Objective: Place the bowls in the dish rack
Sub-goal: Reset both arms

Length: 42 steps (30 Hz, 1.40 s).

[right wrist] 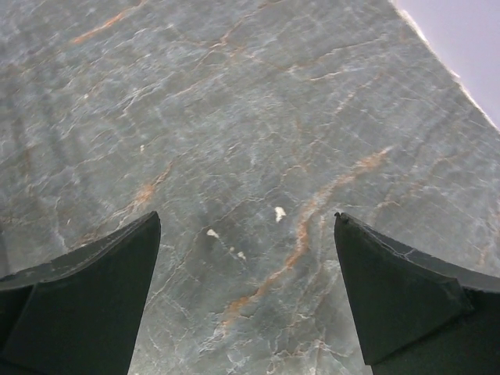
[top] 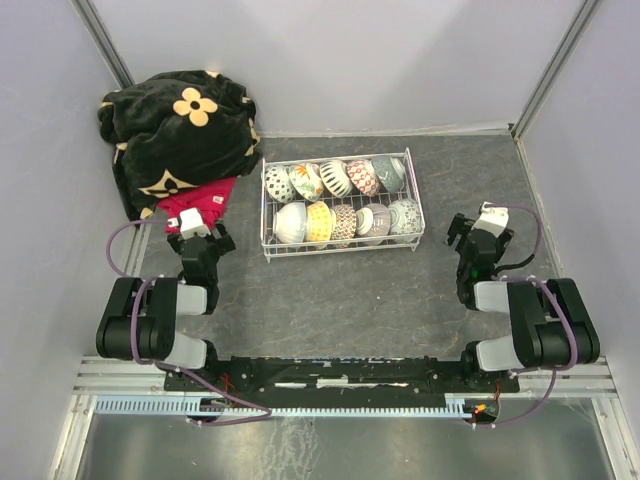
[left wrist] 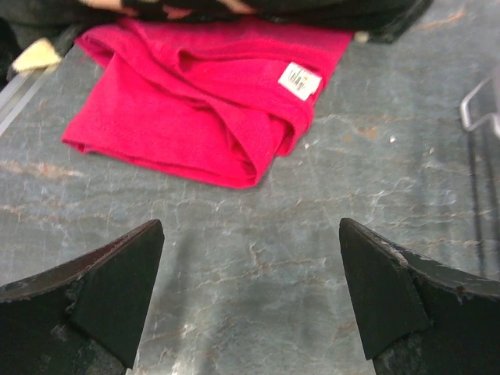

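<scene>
The white wire dish rack (top: 266, 222) stands at the middle of the table. Several patterned bowls (top: 345, 178) stand on edge in it in two rows, a yellow one (top: 318, 222) in the front row. A corner of the rack (left wrist: 478, 109) shows at the right edge of the left wrist view. My left gripper (top: 197, 229) hangs open to the left of the rack, its fingers (left wrist: 117, 281) wide apart over bare table. My right gripper (top: 470, 232) is open to the right of the rack, with only table between its fingers (right wrist: 391, 281).
A folded red cloth (left wrist: 195, 109) lies just ahead of the left gripper. Behind it sits a black blanket with tan flowers (top: 180, 125) in the back left corner. Grey walls close in the table on three sides.
</scene>
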Each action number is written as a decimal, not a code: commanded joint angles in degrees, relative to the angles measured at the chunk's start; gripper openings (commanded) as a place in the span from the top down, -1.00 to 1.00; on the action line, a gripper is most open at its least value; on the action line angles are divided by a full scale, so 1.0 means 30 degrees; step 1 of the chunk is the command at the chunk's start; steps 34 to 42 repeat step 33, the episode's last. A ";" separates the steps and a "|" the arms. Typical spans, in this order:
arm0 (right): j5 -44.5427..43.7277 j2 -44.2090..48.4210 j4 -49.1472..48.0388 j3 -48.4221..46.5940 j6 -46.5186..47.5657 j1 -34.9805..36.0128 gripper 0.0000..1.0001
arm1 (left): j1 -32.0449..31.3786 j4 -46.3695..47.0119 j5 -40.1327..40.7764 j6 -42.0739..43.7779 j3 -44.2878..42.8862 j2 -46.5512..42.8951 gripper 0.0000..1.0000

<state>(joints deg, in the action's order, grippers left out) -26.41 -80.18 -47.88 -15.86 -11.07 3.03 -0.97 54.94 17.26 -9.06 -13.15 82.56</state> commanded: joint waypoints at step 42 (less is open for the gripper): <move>0.2038 -0.2158 -0.1223 -0.1390 0.2072 0.0748 -0.99 | 0.0028 0.4116 -0.3965 0.2551 -0.0041 0.1395 -0.98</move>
